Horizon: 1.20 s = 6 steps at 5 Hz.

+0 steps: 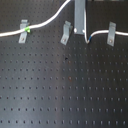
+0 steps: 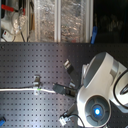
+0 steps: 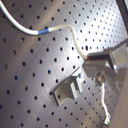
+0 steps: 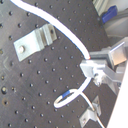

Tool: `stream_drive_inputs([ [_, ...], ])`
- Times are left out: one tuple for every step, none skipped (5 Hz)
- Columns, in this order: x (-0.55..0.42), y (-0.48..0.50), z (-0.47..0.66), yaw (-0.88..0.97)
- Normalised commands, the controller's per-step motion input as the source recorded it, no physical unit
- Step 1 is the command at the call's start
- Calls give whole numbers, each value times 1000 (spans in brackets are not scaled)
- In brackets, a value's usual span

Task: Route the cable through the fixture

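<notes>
The white cable (image 1: 47, 21) runs from the first exterior view's left edge through the left metal clip (image 1: 22, 31), where its green band (image 1: 27, 30) sits. It then rises to my gripper (image 1: 79, 32). The gripper is shut on the cable between the middle clip (image 1: 65, 33) and the right clip (image 1: 111, 34). Past the gripper the cable loops down, shows its blue band (image 1: 89, 39), and passes the right clip. In the second wrist view the fingers (image 4: 95, 67) pinch the cable (image 4: 60, 30), with the blue band (image 4: 65, 95) above and to the left.
Everything sits on a black perforated board (image 1: 65, 90). In the second exterior view the white arm (image 2: 100, 90) fills the right side, and shelves with clutter (image 2: 45, 20) stand behind the board. In the first wrist view a clip (image 3: 67, 90) lies near the fingers.
</notes>
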Motion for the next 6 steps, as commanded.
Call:
stream_drive_inputs([
  [0,0,11,14],
  [-145,7,199,-20],
  [-232,16,493,-54],
  [-253,19,500,-29],
  [0,0,15,0],
  [-400,147,342,480],
])
